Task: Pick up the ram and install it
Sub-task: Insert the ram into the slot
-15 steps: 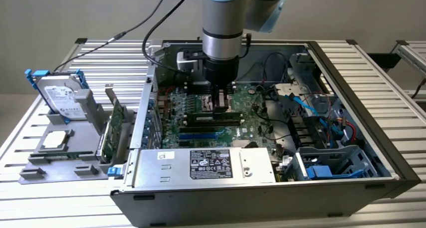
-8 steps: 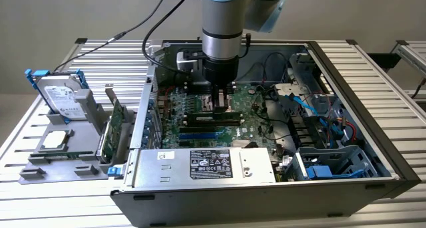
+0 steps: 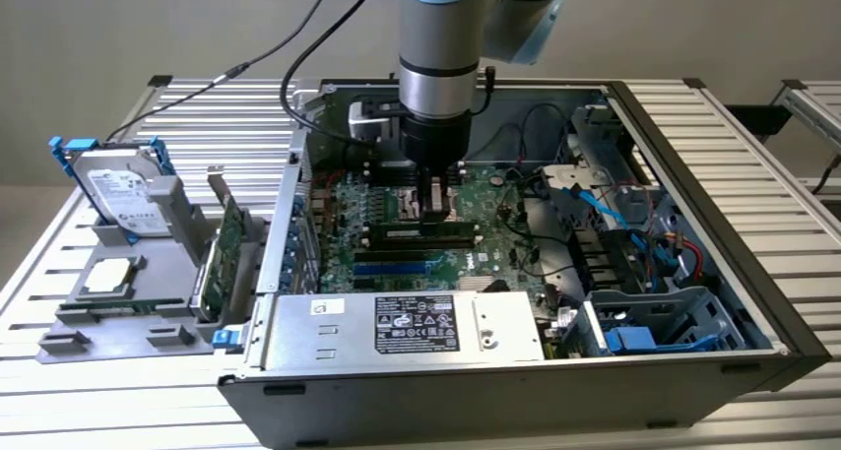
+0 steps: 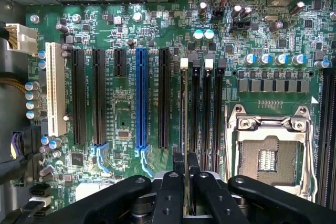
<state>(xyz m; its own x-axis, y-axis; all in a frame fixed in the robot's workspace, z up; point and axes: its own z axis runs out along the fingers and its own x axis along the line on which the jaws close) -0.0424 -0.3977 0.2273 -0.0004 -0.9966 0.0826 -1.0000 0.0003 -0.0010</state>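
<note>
My gripper (image 3: 434, 196) hangs straight down inside the open computer case (image 3: 736, 302), low over the green motherboard (image 3: 394, 258). In the wrist view its two black fingers (image 4: 178, 162) are shut on the ram (image 4: 185, 124). The ram is seen edge-on as a thin stick running away from the gripper (image 4: 185, 164). It lines up along the memory slot with a white latch (image 4: 184, 62), beside three more dark memory slots (image 4: 206, 114). Whether the stick is seated in that slot I cannot tell.
The empty CPU socket (image 4: 268, 156) lies just past the memory slots, and black and blue expansion slots (image 4: 140, 98) lie on the other side. The power supply (image 3: 408, 327) is at the case front. Blue cables (image 3: 617, 214) are at the exterior view's right. Outside, a holder carries a hard drive (image 3: 125, 189) and a green expansion card (image 3: 230, 243).
</note>
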